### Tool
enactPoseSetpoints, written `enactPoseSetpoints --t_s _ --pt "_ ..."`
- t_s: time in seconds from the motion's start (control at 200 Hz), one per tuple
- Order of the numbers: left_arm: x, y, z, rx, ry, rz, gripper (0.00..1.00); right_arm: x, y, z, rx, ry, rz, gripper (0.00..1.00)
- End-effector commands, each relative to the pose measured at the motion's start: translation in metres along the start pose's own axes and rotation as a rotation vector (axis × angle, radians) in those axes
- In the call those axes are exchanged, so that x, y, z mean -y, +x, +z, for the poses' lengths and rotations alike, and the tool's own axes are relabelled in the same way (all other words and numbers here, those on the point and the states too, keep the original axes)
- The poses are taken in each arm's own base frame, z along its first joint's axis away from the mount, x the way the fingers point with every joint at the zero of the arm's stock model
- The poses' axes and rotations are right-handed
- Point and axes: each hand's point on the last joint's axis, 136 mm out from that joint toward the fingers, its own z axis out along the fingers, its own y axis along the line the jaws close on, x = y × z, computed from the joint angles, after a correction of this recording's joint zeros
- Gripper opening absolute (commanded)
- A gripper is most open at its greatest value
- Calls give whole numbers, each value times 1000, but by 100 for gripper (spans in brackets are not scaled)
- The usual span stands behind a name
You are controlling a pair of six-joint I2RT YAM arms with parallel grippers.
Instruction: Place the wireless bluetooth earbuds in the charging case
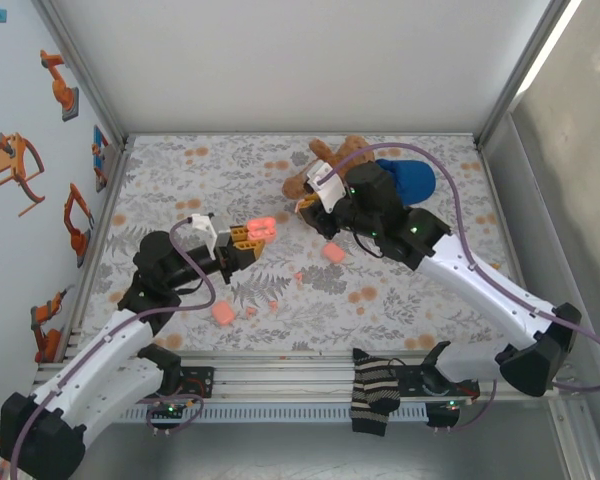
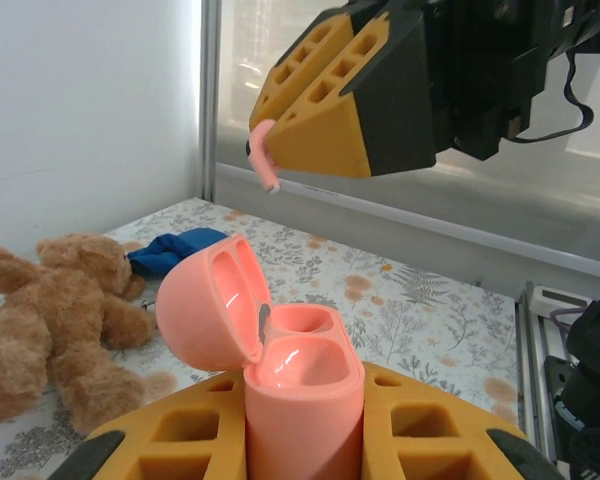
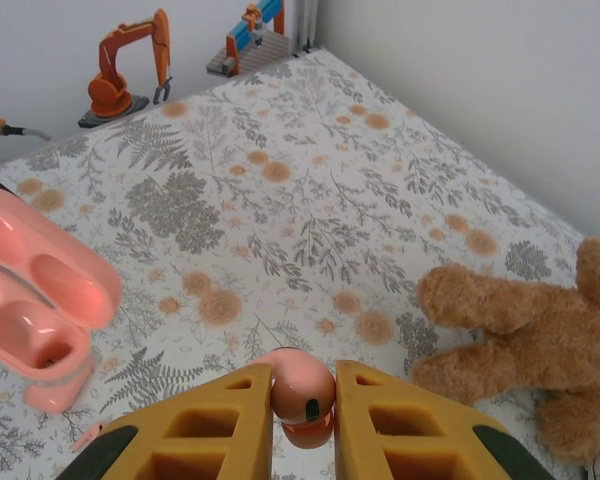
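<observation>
Left wrist: left jaws pinching open case (image 2: pixel 302 400) at bottom centre, lid tipped left. Right wrist: right jaws pinching earbud (image 3: pixel 302 386) at bottom centre; bear (image 3: pixel 525 325) at lower right on bench (image 3: pixel 310 190).

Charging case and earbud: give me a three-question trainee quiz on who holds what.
1. True or false: the charging case is shut.
2. Fill in: the right gripper is shut on a small pink ____.
3. What holds the case? A. left gripper B. right gripper C. nothing
Key: 1 false, it stands open. 2 earbud. 3 A.
</observation>
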Motion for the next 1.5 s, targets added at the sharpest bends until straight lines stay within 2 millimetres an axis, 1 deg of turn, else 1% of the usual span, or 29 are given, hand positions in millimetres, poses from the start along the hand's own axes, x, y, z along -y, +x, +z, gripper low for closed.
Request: enactPoseSetpoints --t_s 0.0,0.18,0.361,0.456,0.992,1.097,1.362,1.497 --pt "2 -19 9 76 28 33 0 -8 -27 -14 126 -43 -59 20" --pt "0 -22 25 96 54 31 0 -20 -38 -19 201 -92 -102 20" --pt "-3 -25 34 118 67 27 0 -31 -36 -19 224 -123 -139 20" --pt "-3 -26 36 120 72 29 0 -36 -31 -14 216 -138 -143 20" --pt "1 -30 41 128 95 36 0 -53 -25 8 173 -187 -169 20" --pt "3 -30 42 131 102 37 0 -54 -24 12 165 -184 -173 20" --pt "3 -30 40 132 100 39 0 -57 -23 13 159 -197 -178 20" --pt "3 -30 40 133 97 41 0 -60 -20 13 148 -215 -174 22"
